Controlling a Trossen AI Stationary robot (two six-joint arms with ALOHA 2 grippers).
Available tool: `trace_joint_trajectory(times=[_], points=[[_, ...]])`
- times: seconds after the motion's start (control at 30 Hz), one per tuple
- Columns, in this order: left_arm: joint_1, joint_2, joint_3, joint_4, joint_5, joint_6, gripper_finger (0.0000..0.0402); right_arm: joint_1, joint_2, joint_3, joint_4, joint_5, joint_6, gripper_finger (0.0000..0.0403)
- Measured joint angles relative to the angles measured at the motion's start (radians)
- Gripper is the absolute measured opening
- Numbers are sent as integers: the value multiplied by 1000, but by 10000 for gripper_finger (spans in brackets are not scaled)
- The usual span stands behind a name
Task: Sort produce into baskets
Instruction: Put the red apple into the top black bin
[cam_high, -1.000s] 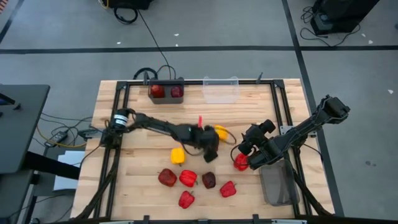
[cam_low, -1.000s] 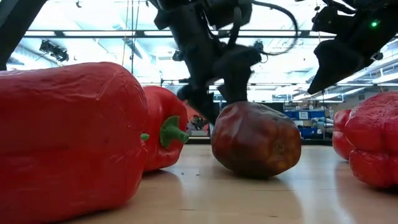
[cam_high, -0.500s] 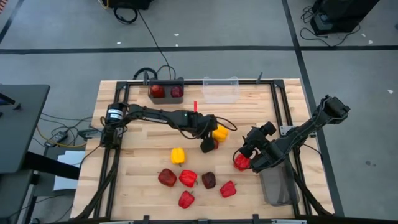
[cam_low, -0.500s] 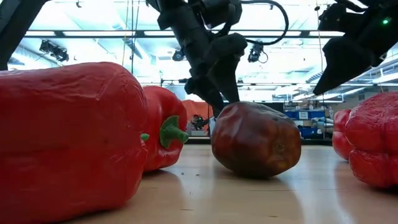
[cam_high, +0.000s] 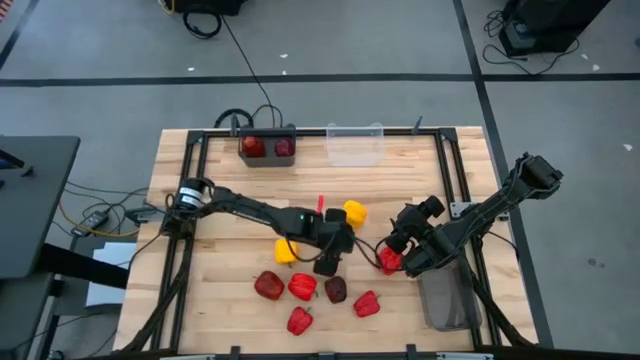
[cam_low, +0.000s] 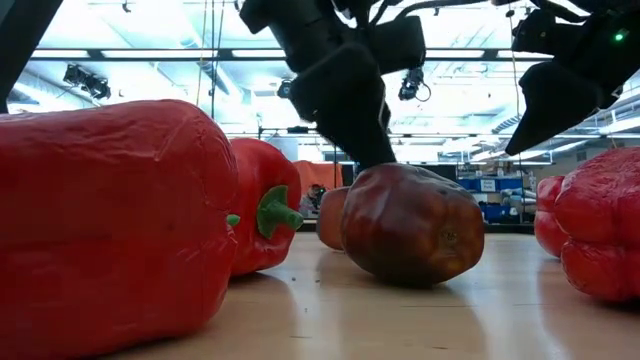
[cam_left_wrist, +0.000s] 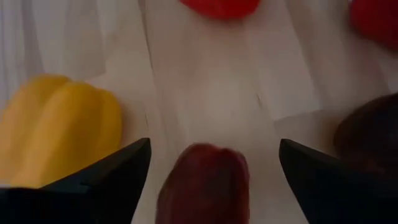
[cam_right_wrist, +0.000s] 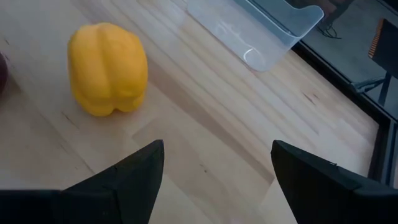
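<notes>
My left gripper is open and low over the table's middle. Its fingers stand on either side of a dark maroon fruit without touching it; the fruit rests on the table. A yellow pepper lies to one side and another maroon fruit toward the near edge. My right gripper is open and empty, raised beside a red pepper. A second yellow pepper lies between the arms. The dark grey bin holds two dark red fruits.
Several red peppers lie near the front edge. The clear bin stands at the back middle and the mesh bin at the front right. A black frame runs around the work area. Bare wood lies at the back left.
My left gripper has moved toward the table's near edge, between the yellow pepper and the group of red peppers. In the low view a maroon fruit now shows on the table under it, where none showed before.
</notes>
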Motion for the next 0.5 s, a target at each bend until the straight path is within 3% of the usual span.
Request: trace_joint_trajectory(times=[0.13,0.27,0.5], points=[[-3,5,0,-47,-62,-7,386,0,0,0,5,-1,0,307],[10,5,0,-123,-31,-22,383,0,0,0,5,-1,0,306],[29,24,-1,-125,77,-67,311,0,0,0,4,-1,0,306]])
